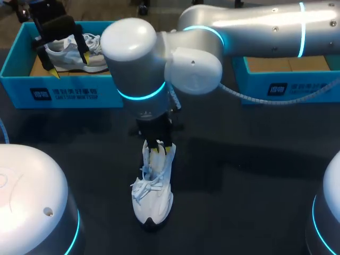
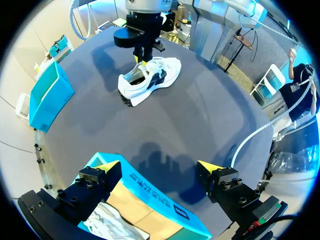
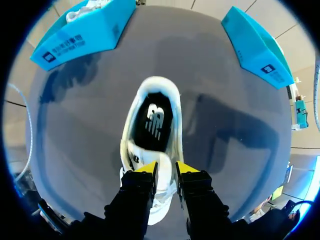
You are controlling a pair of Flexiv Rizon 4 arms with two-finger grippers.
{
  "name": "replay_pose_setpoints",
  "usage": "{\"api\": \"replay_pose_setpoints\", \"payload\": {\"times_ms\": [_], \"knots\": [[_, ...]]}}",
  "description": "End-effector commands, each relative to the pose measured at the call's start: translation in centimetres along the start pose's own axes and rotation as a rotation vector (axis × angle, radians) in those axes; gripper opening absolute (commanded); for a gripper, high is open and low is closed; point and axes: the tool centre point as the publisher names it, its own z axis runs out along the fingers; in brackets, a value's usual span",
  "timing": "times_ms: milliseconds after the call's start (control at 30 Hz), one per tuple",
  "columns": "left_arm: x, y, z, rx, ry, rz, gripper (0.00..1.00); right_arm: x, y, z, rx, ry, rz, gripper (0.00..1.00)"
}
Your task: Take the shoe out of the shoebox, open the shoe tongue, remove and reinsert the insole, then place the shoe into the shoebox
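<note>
White shoe (image 1: pixel 153 196): out of the box, upright on the bench (image 1: pixel 239 175), right under your right hand (image 3: pixel 167 169), heel end ahead of it.
Step in hand: opening the tongue, by my reading; the insole work is not yet begun.
Right hand: clenched on the tongue (image 3: pixel 135 157), yellow tips close together either side of it.
Left hand (image 2: pixel 159 166): released, tips wide apart, hanging over the blue shoebox (image 1: pixel 64 93); a second pale shoe (image 1: pixel 69 53) lies in the box below it.
Look of the shoe: white upper, loose laces (image 1: pixel 146 186), dark side trim; the black insole (image 3: pixel 155 120) lies flat in the opening just ahead of your right hand.
Next move: probably let go of the tongue, gently, so the shoe does not tip.
</note>
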Motion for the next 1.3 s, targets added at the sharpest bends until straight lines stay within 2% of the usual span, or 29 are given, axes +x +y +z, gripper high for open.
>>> {"api": "replay_pose_setpoints", "payload": {"times_ms": [33,200,267,333,400,467,500,767,833,867,1167,1300], "knots": [[0.0,0.1,0.0,0.0,0.003,0.001,1.0,-0.4,0.1,-0.4,-0.024,0.033,0.038,0.23],[0.0,0.1,0.0,0.0,0.003,0.001,1.0,-1.5,0.9,-1.1,-0.031,0.07,-0.157,0.26],[0.0,0.1,0.0,0.0,0.003,0.001,1.0,-1.8,1.2,-1.6,-0.042,0.09,-0.259,0.33],[0.0,0.1,0.0,0.0,0.003,0.001,1.0,-1.9,1.8,-2.0,0.012,0.061,-0.347,0.42],[0.0,0.1,0.0,0.0,0.003,0.001,1.0,-2.0,2.0,-2.2,0.004,0.063,-0.373,0.46],[0.0,0.1,0.0,0.0,0.003,0.001,1.0,-2.1,2.3,-2.7,-0.018,0.096,-0.507,0.62],[0.0,0.1,0.0,0.0,0.003,0.001,1.0,-2.0,2.6,-3.1,0.001,0.108,-0.591,1.0],[0.0,0.1,0.0,0.0,0.003,0.001,1.0,-1.3,4.8,-3.5,0.042,0.148,-0.929,1.0],[0.0,0.1,0.0,0.0,0.003,0.001,1.0,-1.1,5.0,-3.4,0.001,0.167,-1.103,1.0],[0.0,0.1,0.0,0.0,0.003,0.001,1.0,-1.1,5.0,-3.3,0.016,0.185,-1.151,1.0],[0.0,0.1,0.0,0.0,0.003,0.001,1.0,-1.1,5.0,-3.3,0.016,0.185,-1.151,1.0],[0.0,0.1,0.0,0.0,0.003,0.001,1.0,-1.2,5.9,-2.3,-0.005,0.159,-1.228,1.0]]}}
